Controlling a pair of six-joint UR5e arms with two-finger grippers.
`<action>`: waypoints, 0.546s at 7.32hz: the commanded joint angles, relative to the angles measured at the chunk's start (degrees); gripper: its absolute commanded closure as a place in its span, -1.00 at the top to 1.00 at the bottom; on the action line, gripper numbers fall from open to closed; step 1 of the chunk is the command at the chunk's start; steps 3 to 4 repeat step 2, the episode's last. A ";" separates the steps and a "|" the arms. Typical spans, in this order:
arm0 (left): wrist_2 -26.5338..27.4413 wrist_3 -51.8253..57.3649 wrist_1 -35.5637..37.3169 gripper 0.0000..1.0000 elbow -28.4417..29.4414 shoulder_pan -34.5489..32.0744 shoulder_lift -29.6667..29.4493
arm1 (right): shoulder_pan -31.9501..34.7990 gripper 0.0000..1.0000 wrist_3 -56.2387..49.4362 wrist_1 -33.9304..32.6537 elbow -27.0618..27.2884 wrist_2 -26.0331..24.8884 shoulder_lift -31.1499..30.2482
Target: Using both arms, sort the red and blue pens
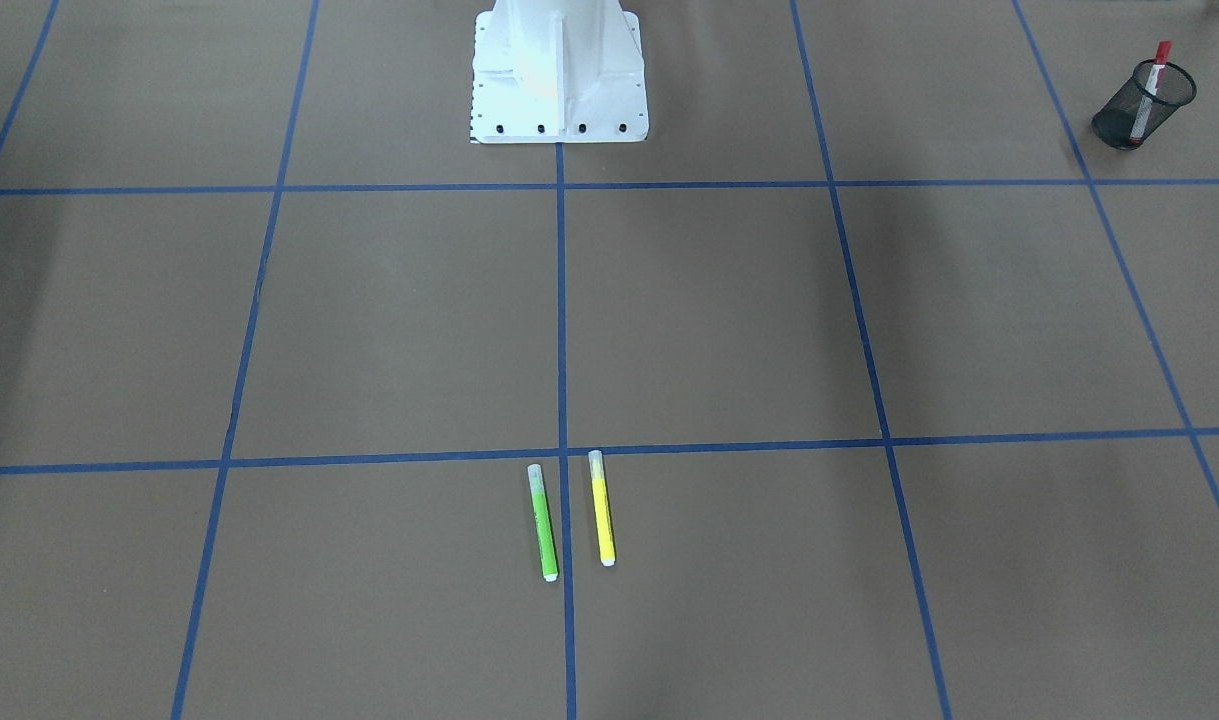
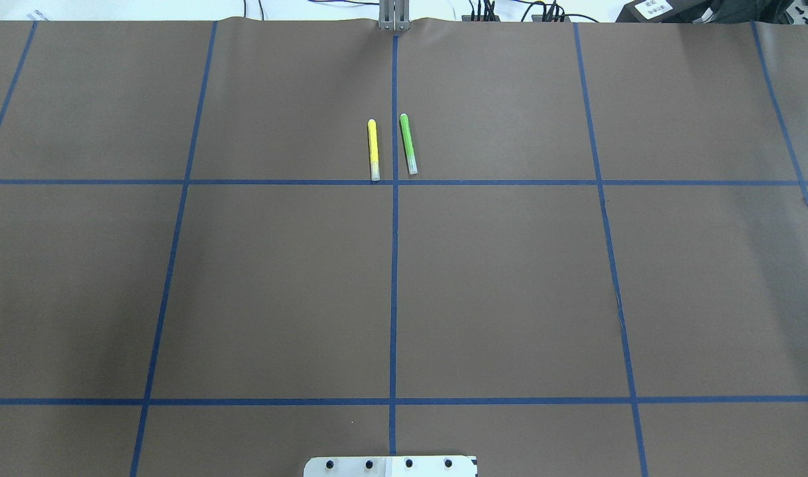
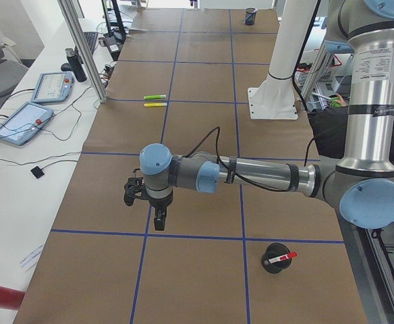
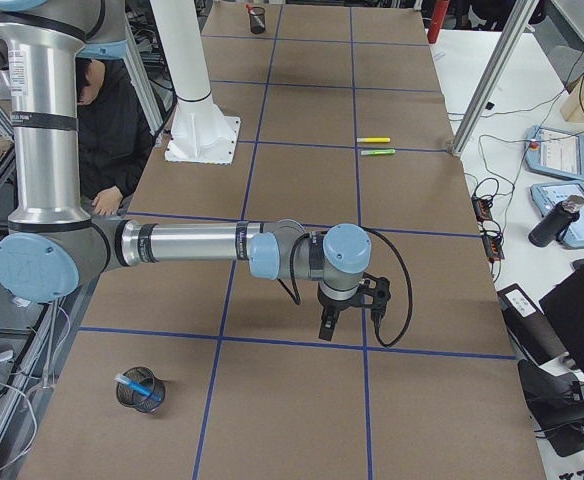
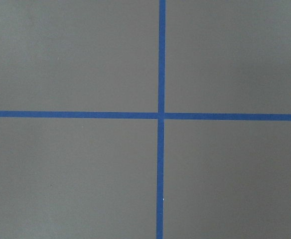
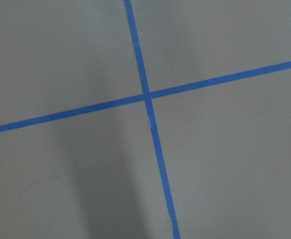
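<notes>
The red pen (image 1: pixel 1152 88) stands in a black mesh cup (image 1: pixel 1117 118) at the table end on my left; it shows again as the red pen (image 3: pixel 280 257) leaning in that cup (image 3: pixel 271 268). The blue pen (image 4: pixel 138 385) lies inside a second black mesh cup (image 4: pixel 130 400) at the table end on my right. My left gripper (image 3: pixel 158 221) hangs fingers-down over a blue tape crossing, away from its cup. My right gripper (image 4: pixel 327 326) hangs the same way over another crossing. Both show only in the side views, so I cannot tell open from shut. The wrist views hold only brown paper and tape.
A green marker (image 2: pixel 408 142) and a yellow marker (image 2: pixel 373 149) lie side by side at the far middle of the table. The white pedestal base (image 1: pixel 559 70) stands at the robot's edge. A person (image 4: pixel 107 130) sits behind the pedestal. Tablets (image 3: pixel 21 121) lie beside the table.
</notes>
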 commanded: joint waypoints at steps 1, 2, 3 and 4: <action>-0.15 0.08 0.03 1.00 0.08 -0.09 0.07 | 0.00 1.00 -0.08 0.00 -0.20 0.00 -0.02; -0.15 0.08 0.03 1.00 -0.18 0.00 0.85 | 0.00 1.00 -0.26 0.00 -0.28 0.00 -0.02; -0.15 0.08 0.03 1.00 -0.18 0.00 0.85 | 0.00 1.00 -0.26 0.00 -0.28 0.00 -0.02; -0.15 0.08 0.03 1.00 -0.18 0.00 0.85 | 0.00 1.00 -0.26 0.00 -0.28 0.00 -0.02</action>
